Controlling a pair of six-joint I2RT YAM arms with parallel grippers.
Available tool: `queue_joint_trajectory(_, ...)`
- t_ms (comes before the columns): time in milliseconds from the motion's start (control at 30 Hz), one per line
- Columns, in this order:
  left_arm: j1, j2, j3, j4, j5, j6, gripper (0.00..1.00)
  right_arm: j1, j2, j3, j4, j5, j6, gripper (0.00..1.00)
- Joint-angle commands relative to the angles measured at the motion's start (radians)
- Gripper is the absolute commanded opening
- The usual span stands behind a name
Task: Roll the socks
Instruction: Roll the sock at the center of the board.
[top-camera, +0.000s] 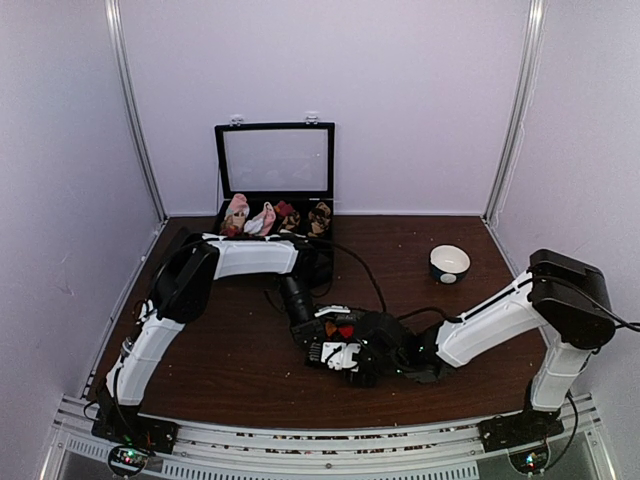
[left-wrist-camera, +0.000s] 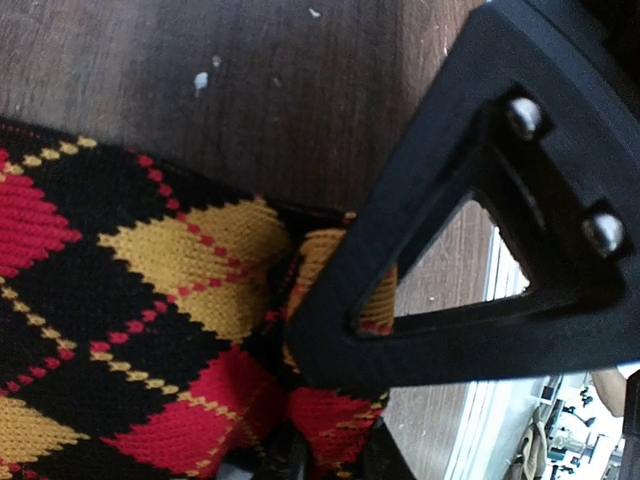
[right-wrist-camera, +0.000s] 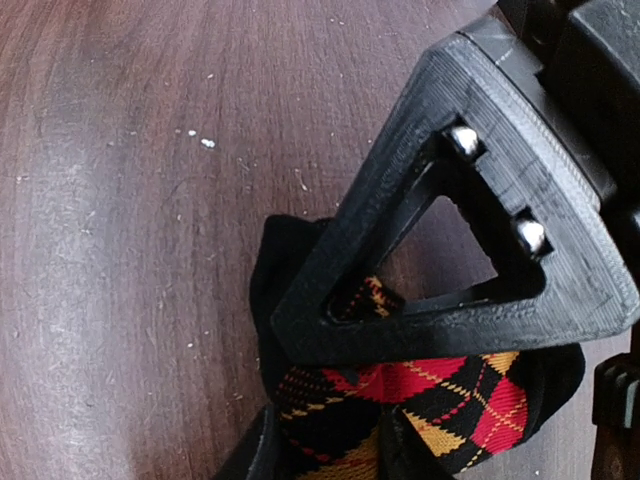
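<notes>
Brown table (top-camera: 240, 380) | sock (top-camera: 340, 328) lies mid-table, between the arms | left gripper (left-wrist-camera: 300, 410) is opening and right gripper (right-wrist-camera: 300, 400) is closing on it | risk: soft knit may slip from a shallow pinch, spoiling the roll

Two arms (top-camera: 245, 257) (top-camera: 490, 322), one bowl (top-camera: 449, 263), one open case (top-camera: 274, 127) holding four sock bundles (top-camera: 262, 219), argyle socks (left-wrist-camera: 150, 300) of unclear number

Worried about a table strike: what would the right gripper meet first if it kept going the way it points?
The argyle sock, bunched right in front of it; the wooden table probably lies just beneath.
</notes>
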Motion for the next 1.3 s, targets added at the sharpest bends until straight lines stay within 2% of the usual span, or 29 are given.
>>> queue_joint_trajectory(0, -0.008, 0.06, -0.024, 0.056, -0.179, 0.037, 0.22, -0.021, 0.055, -0.025, -0.015, -0.03, 0.049, 0.27)
queue_joint_trajectory(100, 0.001, 0.018, -0.057, 0.089, -0.172, 0.032, 0.29, -0.05, 0.064, -0.028, -0.018, -0.099, 0.099, 0.09)
queue_joint_trajectory(133, 0.011, -0.018, -0.084, 0.124, -0.18, 0.009, 0.33, -0.058, 0.061, -0.031, -0.022, -0.127, 0.116, 0.06)
queue_joint_trajectory(233, 0.044, -0.127, -0.183, 0.259, -0.207, -0.047, 0.39, -0.083, 0.051, -0.053, -0.008, -0.201, 0.181, 0.01)
queue_joint_trajectory(367, 0.085, -0.292, -0.321, 0.441, -0.248, -0.092, 0.42, -0.116, 0.082, -0.049, -0.018, -0.307, 0.249, 0.0)
queue_joint_trajectory(633, 0.088, -0.49, -0.532, 0.655, -0.248, -0.026, 0.43, -0.184, 0.155, -0.02, -0.041, -0.416, 0.344, 0.0)
queue_joint_trajectory(800, 0.09, -0.548, -0.58, 0.683, -0.154, -0.007, 0.43, -0.238, 0.195, 0.015, -0.07, -0.453, 0.374, 0.0)
queue_joint_trajectory(933, 0.075, -0.586, -0.613, 0.637, -0.063, 0.116, 0.43, -0.312, 0.248, 0.061, -0.108, -0.522, 0.403, 0.0)
queue_joint_trajectory(1067, 0.025, -0.578, -0.639, 0.648, -0.168, 0.215, 0.43, -0.362, 0.294, 0.106, -0.155, -0.589, 0.417, 0.0)
queue_joint_trajectory(1267, 0.001, -0.556, -0.674, 0.82, -0.392, 0.23, 0.44, -0.389, 0.334, 0.142, -0.203, -0.642, 0.413, 0.0)
